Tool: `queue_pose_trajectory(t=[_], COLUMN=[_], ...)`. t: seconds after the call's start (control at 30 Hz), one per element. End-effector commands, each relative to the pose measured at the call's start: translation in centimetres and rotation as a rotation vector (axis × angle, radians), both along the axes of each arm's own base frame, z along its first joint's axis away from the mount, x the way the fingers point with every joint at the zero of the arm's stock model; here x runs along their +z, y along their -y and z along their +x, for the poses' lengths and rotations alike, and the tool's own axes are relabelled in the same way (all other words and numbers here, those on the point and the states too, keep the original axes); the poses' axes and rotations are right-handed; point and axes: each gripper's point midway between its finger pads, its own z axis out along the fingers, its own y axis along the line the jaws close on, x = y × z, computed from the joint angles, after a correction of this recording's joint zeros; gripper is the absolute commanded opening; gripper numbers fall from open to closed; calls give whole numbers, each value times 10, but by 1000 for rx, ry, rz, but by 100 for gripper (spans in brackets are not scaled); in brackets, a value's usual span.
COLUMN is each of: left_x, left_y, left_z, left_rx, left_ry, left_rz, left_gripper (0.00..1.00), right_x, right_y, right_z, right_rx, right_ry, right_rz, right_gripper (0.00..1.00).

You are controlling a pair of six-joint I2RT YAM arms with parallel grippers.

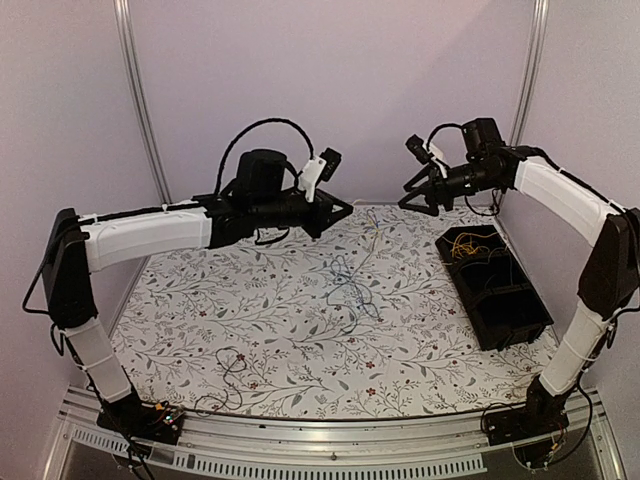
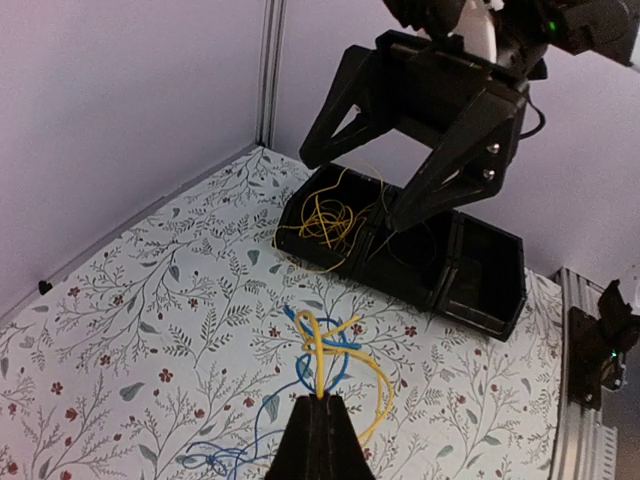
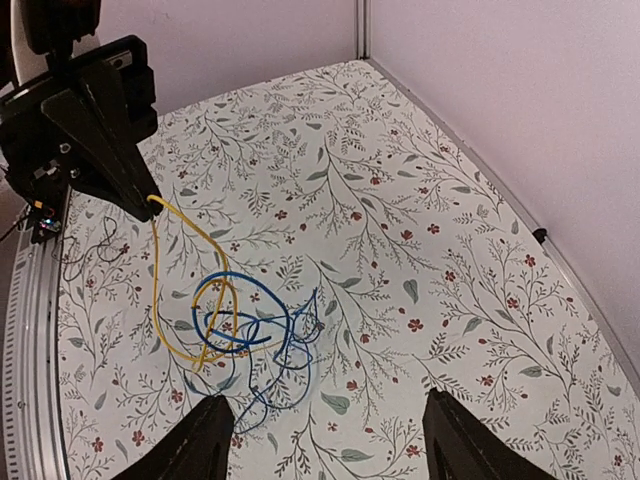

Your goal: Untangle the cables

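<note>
Two claws on my feed, left claw (image 2: 320, 400) pinching the yellow cable (image 2: 313, 345) tangled with the blue cable (image 3: 240, 276), right claw (image 3: 328, 400) spread wide.

Top external: mounted high behind the arm bases (image 1: 150, 420), aimed forward and down. The whole counter (image 1: 250, 330) is covered from far, up to the back wall (image 1: 330, 80).
Left wrist: set just behind the left hand (image 2: 320, 420), aimed across the counter at the right hand (image 2: 350, 190) and the black bin (image 2: 490, 270).
Right wrist: aimed down the opposite way between its own fingers (image 3: 200, 445), with the left hand caught top left.
Both wrist views are at closer range.
The cables (image 1: 350, 288) mid-counter are shared by all three views.
</note>
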Motion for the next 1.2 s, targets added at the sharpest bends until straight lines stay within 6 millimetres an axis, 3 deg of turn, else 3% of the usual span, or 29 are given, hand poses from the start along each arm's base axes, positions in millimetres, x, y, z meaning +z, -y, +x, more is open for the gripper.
queue_pose_trajectory(t=[0.0,0.07,0.17,0.47,0.53,0.6,0.7,0.73,0.87,0.9,1.0,1.17], left_x=[27,35,39,39,39,36,28,23,12,13,2,-25], left_y=[7,9,14,21,22,22,21,20,19,20,29,50], left_z=[-10,-14,-20,-37,-38,-38,-31,-26,-26,-30,-39,-20], left_rx=[-49,-61,-88,-147,-151,-152,-112,-88,-48,-52,-55,5], left_ry=[97,115,128,136,137,135,131,127,131,153,175,187], left_rz=[-14,-22,-24,-18,-18,-13,4,8,-92,-144,-249,-351], left_gripper=[0,0,0,0,0,0,0,9,56,62,67,67], right_x=[47,58,56,18,15,16,23,26,29,29,32,37], right_y=[-21,-31,-45,-78,-82,-84,-86,-86,-85,-85,-87,-94], right_z=[-16,-20,-22,-43,-45,-46,-44,-43,-35,-33,-33,-36], right_rx=[130,159,186,301,319,330,325,319,259,242,221,245], right_ry=[49,75,85,15,4,-7,6,13,26,18,-17,-92], right_rz=[108,117,107,64,74,91,105,109,115,122,158,214], right_gripper=[74,76,76,73,64,49,10,0,0,0,0,0])
